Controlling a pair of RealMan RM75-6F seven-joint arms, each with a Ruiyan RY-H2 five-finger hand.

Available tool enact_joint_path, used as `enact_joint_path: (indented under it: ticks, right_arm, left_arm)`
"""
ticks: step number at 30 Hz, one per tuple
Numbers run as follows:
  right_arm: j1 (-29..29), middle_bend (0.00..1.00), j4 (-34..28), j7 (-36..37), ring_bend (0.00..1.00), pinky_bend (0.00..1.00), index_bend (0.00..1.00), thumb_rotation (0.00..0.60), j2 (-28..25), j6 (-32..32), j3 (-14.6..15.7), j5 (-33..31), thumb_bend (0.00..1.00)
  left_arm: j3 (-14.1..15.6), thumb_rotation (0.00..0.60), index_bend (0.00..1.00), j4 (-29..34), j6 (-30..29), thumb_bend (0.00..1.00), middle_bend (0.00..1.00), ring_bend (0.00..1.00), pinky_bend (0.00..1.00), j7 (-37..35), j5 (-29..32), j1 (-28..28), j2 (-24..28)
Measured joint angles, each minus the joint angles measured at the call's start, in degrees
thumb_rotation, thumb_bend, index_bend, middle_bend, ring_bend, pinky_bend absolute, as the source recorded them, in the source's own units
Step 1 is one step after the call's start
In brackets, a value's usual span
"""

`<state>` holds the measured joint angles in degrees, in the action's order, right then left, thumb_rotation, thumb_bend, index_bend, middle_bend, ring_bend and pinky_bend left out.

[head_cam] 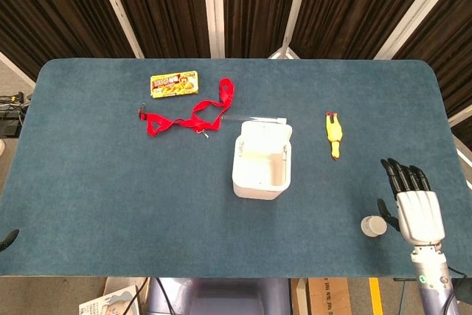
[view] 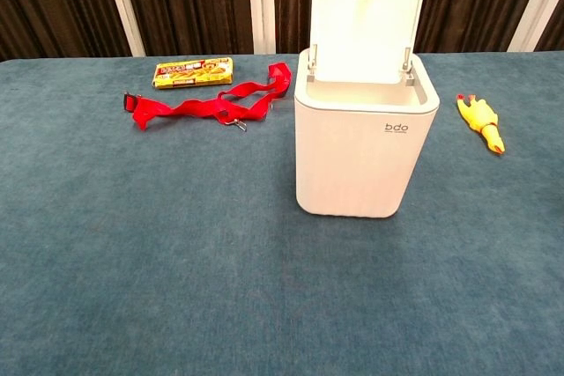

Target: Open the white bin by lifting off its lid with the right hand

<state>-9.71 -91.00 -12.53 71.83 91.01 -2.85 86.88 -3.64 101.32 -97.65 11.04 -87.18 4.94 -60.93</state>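
Note:
The white bin (head_cam: pixel 260 171) (view: pixel 365 154) stands near the middle of the blue table. Its hinged lid (view: pixel 364 25) (head_cam: pixel 263 133) is swung up and stands upright at the bin's far edge, leaving the inside open to view from above. My right hand (head_cam: pixel 416 204) is at the table's near right corner, far from the bin, with fingers spread and holding nothing. It does not show in the chest view. Only a dark fingertip of my left hand is visible, at the left edge of the head view.
A yellow rubber chicken (head_cam: pixel 334 135) (view: pixel 481 121) lies right of the bin. A red strap (head_cam: pixel 190 115) (view: pixel 208 104), a yellow food box (head_cam: pixel 174 84) (view: pixel 193 72) and a thin clear rod (head_cam: pixel 254 118) lie behind and left of it.

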Motion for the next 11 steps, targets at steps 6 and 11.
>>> enact_joint_path:
  ticks: [6, 11]
  right_arm:
    - [2.10, 0.15, 3.88, 0.86, 0.19, 0.15, 0.11, 0.600, 1.55, 1.55, 1.90, 2.38, 0.35]
    - [2.53, 0.15, 3.66, 0.88, 0.19, 0.15, 0.11, 0.600, 1.28, 1.55, 1.86, 2.73, 0.35]
  left_arm:
    - [0.59, 0.600, 0.10, 0.30, 1.78, 0.05, 0.00, 0.00, 0.00, 0.71, 0.11, -0.43, 0.72]
    - [0.94, 0.600, 0.10, 0.32, 2.45, 0.05, 0.00, 0.00, 0.00, 0.64, -0.72, -0.93, 1.02]
